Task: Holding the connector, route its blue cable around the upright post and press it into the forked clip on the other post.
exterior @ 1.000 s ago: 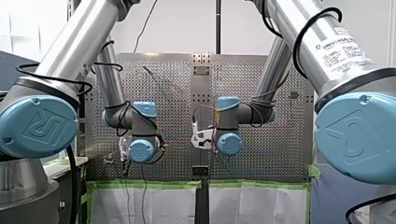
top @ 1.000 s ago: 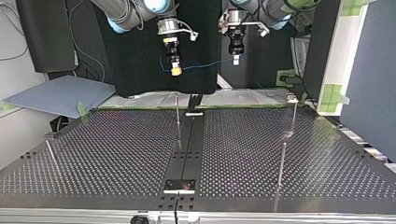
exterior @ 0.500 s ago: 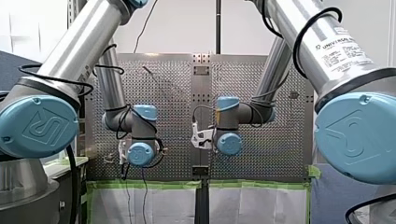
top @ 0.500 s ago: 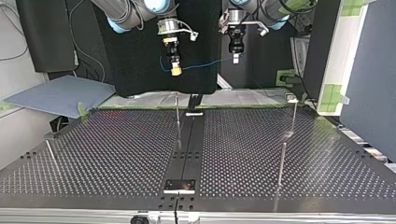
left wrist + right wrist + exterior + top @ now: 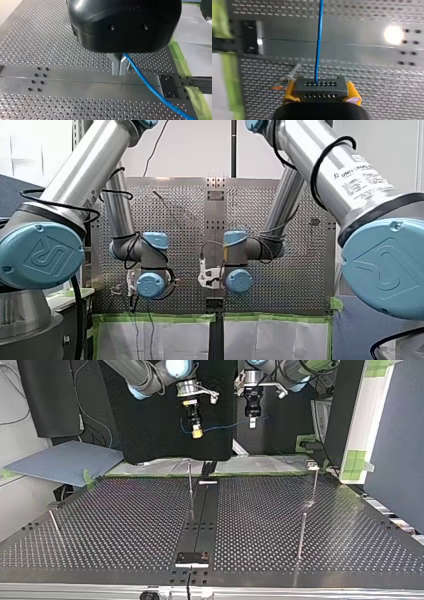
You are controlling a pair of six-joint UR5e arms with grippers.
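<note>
looking from across the table, nearest first: upright post (image 5: pixel 300 535) at 4 o'clock of the table (image 5: pixel 125 525) middle, another post (image 5: pixel 315 482) just beyond it, a third (image 5: pixel 190 482) at 12 o'clock of the middle. which one bears the forked clip: cannot tell. farther back, above the far edge, both grippers hang well clear of the posts. right gripper (image 5: pixel 198 434), yellow pads, clenched on the dark connector (image 5: pixel 320 89). blue cable (image 5: pixel 225 426) runs from it toward 3 o'clock to left gripper (image 5: pixel 253 422), whose metal fingers (image 5: pixel 115 66) are pinched tight on it. cable touches no post.
</note>
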